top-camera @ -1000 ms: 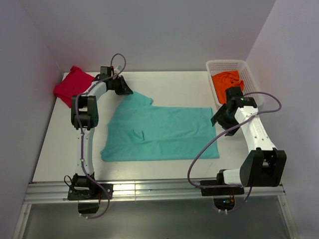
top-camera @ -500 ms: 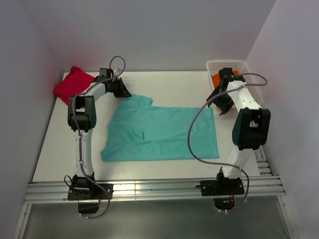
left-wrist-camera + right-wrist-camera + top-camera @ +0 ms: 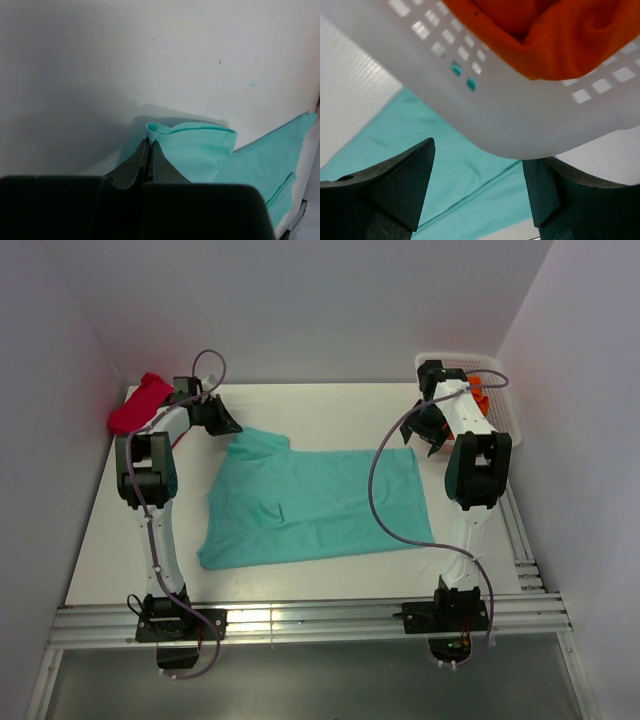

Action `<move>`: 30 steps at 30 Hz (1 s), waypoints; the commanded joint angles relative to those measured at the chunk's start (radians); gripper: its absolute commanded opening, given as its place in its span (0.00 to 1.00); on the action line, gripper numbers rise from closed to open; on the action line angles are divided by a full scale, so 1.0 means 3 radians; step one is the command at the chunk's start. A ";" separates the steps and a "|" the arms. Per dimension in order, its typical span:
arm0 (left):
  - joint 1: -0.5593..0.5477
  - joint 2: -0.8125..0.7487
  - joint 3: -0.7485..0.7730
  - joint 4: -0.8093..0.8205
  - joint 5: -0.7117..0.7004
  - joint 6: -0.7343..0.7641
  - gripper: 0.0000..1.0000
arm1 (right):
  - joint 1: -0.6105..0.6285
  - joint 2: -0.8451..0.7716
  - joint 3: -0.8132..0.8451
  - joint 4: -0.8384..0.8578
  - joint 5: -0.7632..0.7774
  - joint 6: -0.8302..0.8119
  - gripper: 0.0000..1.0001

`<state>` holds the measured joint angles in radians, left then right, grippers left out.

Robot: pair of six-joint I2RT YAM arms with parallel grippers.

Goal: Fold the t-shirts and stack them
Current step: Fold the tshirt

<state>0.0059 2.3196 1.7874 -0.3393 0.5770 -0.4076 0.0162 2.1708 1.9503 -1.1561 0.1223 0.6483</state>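
A teal-green t-shirt (image 3: 310, 505) lies spread flat on the white table. My left gripper (image 3: 226, 426) is shut on its far-left sleeve edge; in the left wrist view the closed jaws (image 3: 150, 144) pinch a fold of the teal cloth (image 3: 200, 150). A crimson-red t-shirt (image 3: 137, 406) lies bunched at the far left corner. An orange t-shirt (image 3: 478, 383) sits in the white mesh basket (image 3: 498, 360), mostly hidden by my right arm. My right gripper (image 3: 430, 436) is open and empty beside the basket's near-left corner (image 3: 520, 115), over the teal shirt's edge (image 3: 455, 170). Orange cloth (image 3: 545, 35) shows above it.
The basket stands at the far right corner against the side wall. Grey walls close in the left, back and right of the table. A metal rail runs along the near edge (image 3: 300, 625). Both arms' purple cables loop over the table.
My left gripper has pulled the teal shirt's sleeve to the left and the shirt shifted with it. My right arm has swung away from me to the basket's corner.
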 commanded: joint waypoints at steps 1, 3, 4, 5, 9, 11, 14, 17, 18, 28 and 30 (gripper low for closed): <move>0.0154 -0.0226 0.0014 0.0073 0.0010 0.0080 0.00 | 0.0099 0.0153 0.0294 0.0310 0.0032 -0.0060 0.77; 0.0220 -0.0226 0.0035 0.0068 0.0035 0.0080 0.00 | 0.0150 0.0209 0.0371 0.0295 0.0012 -0.0054 0.77; 0.0246 -0.0226 0.0040 0.0078 0.0040 0.0065 0.00 | 0.0171 0.0224 0.0386 0.0295 0.0007 -0.0044 0.77; 0.0266 -0.0226 0.0035 0.0088 0.0071 0.0050 0.00 | 0.0181 0.0239 0.0402 0.0300 -0.0003 -0.0039 0.77; 0.0338 -0.0195 0.0065 0.0093 0.0178 0.0019 0.00 | 0.0253 0.0382 0.0519 0.0315 -0.0044 -0.0034 0.77; 0.0338 -0.0195 0.0060 0.0113 0.0255 0.0004 0.00 | 0.0268 0.0464 0.0682 0.0305 -0.0121 -0.0024 0.77; 0.0333 -0.0205 0.0040 0.0124 0.0311 0.0004 0.00 | 0.0283 0.0602 0.0877 0.0361 -0.0213 -0.0003 0.76; 0.0333 -0.0226 -0.0011 0.0149 0.0403 0.0009 0.00 | 0.0289 0.0751 0.1071 0.0427 -0.0269 0.0022 0.76; 0.0323 -0.0241 -0.0037 0.0165 0.0418 0.0009 0.00 | 0.0283 0.0837 0.1127 0.0428 -0.0285 0.0017 0.76; 0.0175 -0.0185 -0.0006 0.0073 0.0531 0.0050 0.00 | 0.0258 0.1078 0.1302 0.0581 -0.0310 0.0114 0.75; 0.0159 -0.0164 0.0014 0.0073 0.0546 0.0035 0.00 | 0.0258 0.1104 0.1287 0.0586 -0.0285 0.0114 0.73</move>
<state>0.0692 2.3135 1.7672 -0.3225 0.6991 -0.4084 0.0956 2.4714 2.3005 -1.0039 0.0322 0.6666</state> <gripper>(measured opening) 0.014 0.739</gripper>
